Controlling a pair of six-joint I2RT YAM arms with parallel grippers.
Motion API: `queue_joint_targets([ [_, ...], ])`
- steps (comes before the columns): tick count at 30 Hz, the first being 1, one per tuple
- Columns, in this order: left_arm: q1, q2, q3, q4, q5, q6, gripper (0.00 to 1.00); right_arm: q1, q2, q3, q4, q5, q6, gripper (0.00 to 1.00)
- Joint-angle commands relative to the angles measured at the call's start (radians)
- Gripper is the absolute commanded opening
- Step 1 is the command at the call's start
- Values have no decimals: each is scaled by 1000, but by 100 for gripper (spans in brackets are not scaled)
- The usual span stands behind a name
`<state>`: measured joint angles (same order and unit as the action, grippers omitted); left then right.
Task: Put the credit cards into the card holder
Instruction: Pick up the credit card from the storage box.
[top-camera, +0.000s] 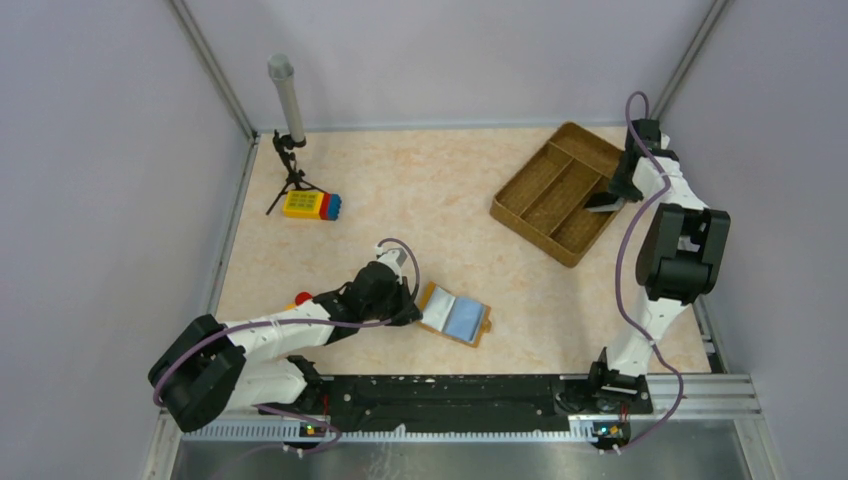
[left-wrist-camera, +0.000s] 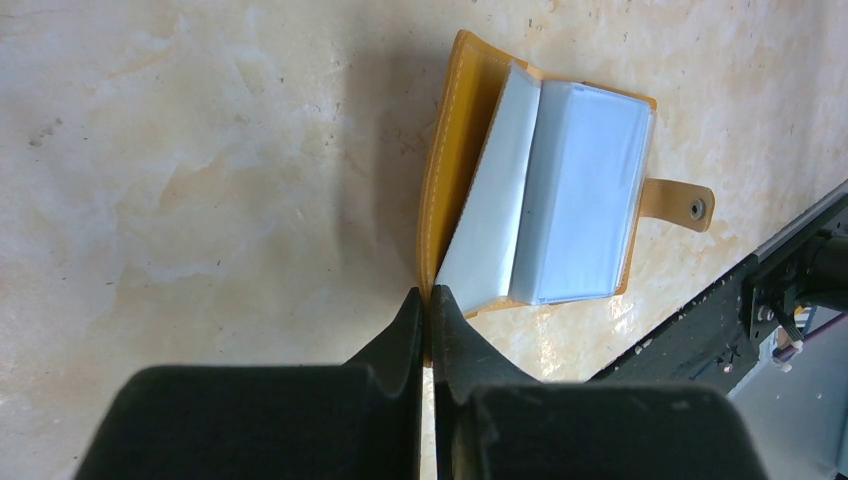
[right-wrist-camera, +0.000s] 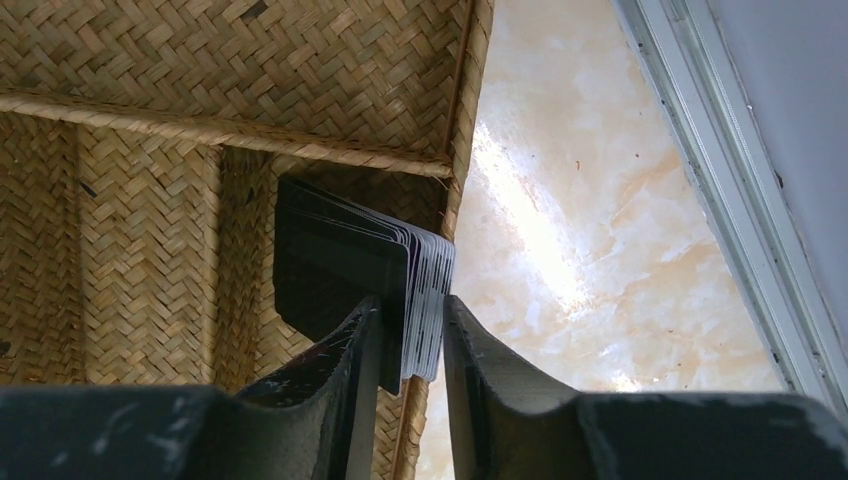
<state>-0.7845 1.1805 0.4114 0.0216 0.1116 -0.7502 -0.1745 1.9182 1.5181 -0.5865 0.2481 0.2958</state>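
Observation:
The orange-tan card holder lies open on the table, its clear sleeves facing up and its snap tab at the side. My left gripper is shut on the edge of its leather cover, fingertips pinching it at the corner. In the right wrist view, a stack of dark credit cards stands on edge in the woven tray against its wall. My right gripper straddles this stack, a finger against each face. From above, the right gripper is at the tray's right end.
The brown woven tray sits at the back right, angled. A yellow-red-blue toy block and a small tripod with a grey tube stand at the back left. A black rail runs along the near edge.

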Motion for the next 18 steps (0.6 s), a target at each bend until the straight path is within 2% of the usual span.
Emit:
queue_joint_targets([
  [1,-2,-1,27,0,-17,3,0,-17,-39,0,6,28,-14,25],
  [11,-2,19,36,0,-13,5,0,-17,-64,4,25,28,-6,7],
  [18,-1,15,35,-2,-18,5,0,-17,-90,11,47,23,4,0],
])
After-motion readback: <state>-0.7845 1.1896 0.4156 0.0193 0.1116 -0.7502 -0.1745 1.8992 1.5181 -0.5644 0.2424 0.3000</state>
